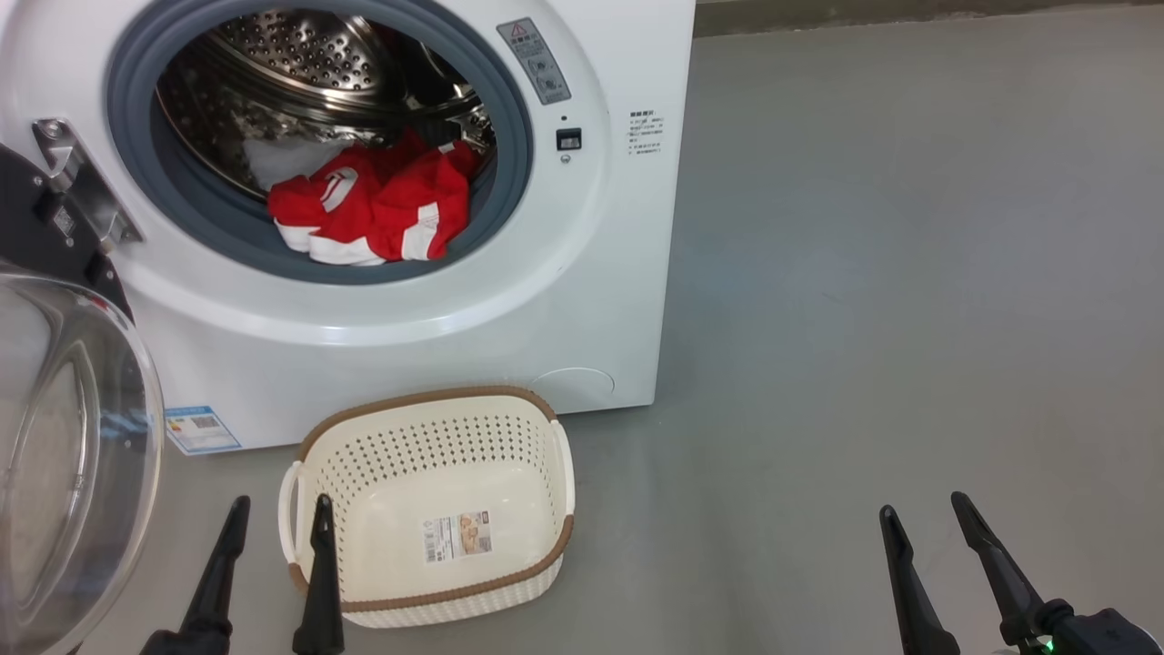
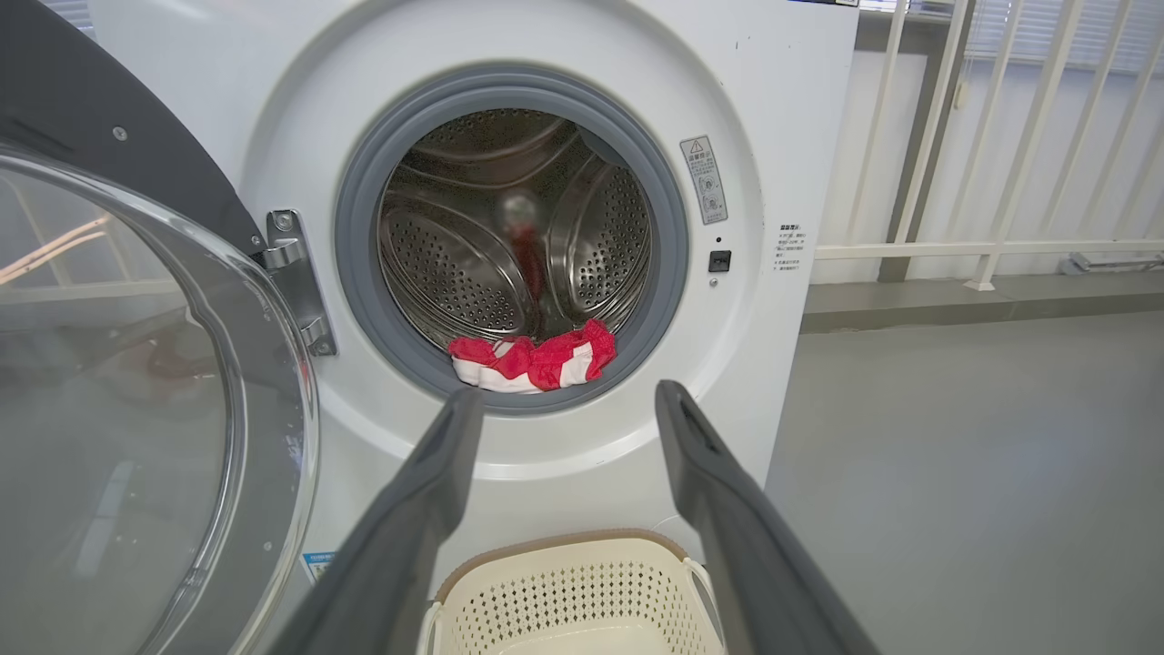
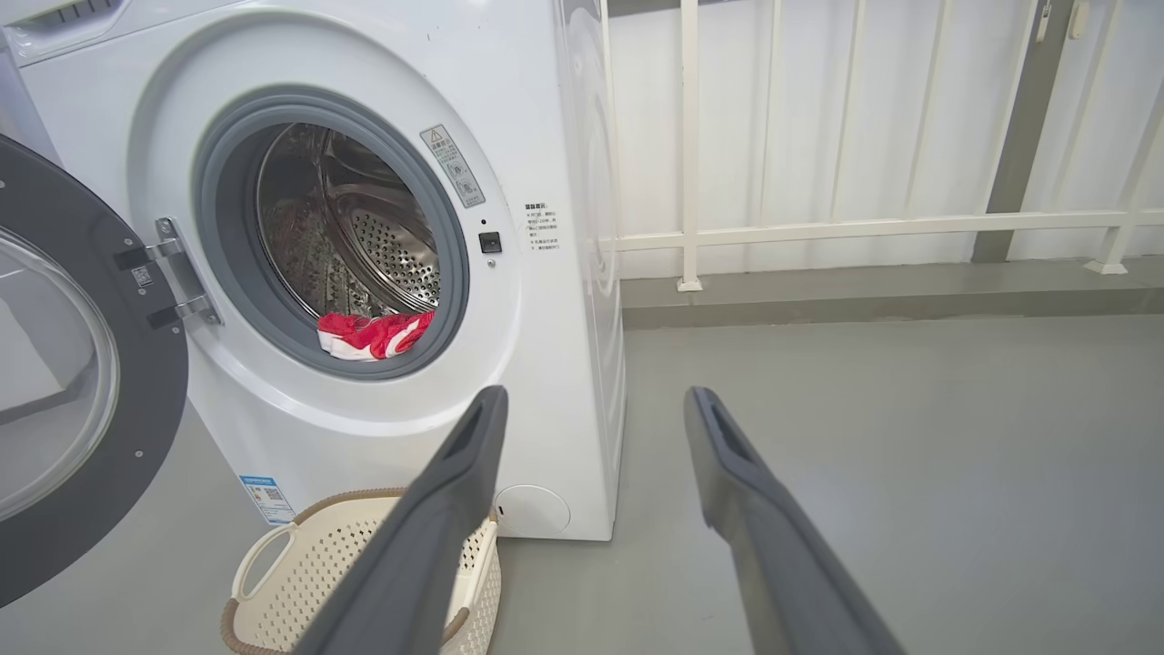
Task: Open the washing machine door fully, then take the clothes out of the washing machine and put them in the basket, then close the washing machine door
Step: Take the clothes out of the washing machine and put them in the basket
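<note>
The white washing machine [image 1: 564, 300] stands ahead with its door [image 1: 64, 437] swung wide to the left, glass bowl facing me. Red clothes [image 1: 373, 205] with white stripes lie at the drum's front lip, also seen as clothes [image 2: 532, 357] and clothes [image 3: 373, 334]. The cream basket [image 1: 564, 455] sits empty on the floor before the machine, a paper label on its bottom. My left gripper [image 1: 280, 511] hangs open beside the basket's left handle. My right gripper [image 1: 923, 509] is open over bare floor at the lower right. In the wrist views, left gripper [image 2: 568, 400] and right gripper [image 3: 596, 400] hold nothing.
Grey floor [image 1: 909, 273] stretches to the right of the machine. A white railing [image 3: 818, 223] on a low kerb runs behind it. The open door [image 3: 64, 364] takes up the room left of the basket [image 3: 264, 573].
</note>
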Robot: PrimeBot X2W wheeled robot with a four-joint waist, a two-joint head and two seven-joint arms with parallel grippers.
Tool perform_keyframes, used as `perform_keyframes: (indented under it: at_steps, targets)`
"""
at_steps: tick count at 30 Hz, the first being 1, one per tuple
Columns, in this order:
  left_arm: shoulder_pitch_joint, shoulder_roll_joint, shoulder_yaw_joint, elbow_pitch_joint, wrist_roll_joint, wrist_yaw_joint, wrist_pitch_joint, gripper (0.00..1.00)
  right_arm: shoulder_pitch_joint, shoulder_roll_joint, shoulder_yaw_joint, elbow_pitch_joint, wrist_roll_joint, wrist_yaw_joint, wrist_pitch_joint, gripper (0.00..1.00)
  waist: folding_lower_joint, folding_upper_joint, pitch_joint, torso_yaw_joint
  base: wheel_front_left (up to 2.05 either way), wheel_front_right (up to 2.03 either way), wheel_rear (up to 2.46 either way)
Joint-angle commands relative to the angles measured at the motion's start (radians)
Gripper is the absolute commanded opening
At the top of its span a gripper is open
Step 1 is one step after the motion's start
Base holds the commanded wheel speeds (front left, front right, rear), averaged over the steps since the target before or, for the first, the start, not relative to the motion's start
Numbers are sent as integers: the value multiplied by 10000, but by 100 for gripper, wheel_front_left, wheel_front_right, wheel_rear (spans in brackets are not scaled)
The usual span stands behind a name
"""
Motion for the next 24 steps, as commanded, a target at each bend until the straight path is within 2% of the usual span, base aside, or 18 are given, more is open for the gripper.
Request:
perform_keyframes:
  at_steps: [1, 14, 24]
  targets:
    - [-309, 181, 337, -234, 94, 96, 14, 100, -262, -87, 251, -233, 17, 29, -141, 100, 0, 0, -19, 13, 81, -81, 0]
    - [-273, 244, 254, -333, 9, 30, -29, 100, -220, -87, 303, -207, 127, 29, -158, 100, 0, 0, -85, 169, 135, -135, 0]
    - [-172, 233, 216, -313, -72, 80, -40, 100, -179, -87, 304, -202, 97, 29, -158, 100, 0, 0, -173, 216, 32, -32, 0]
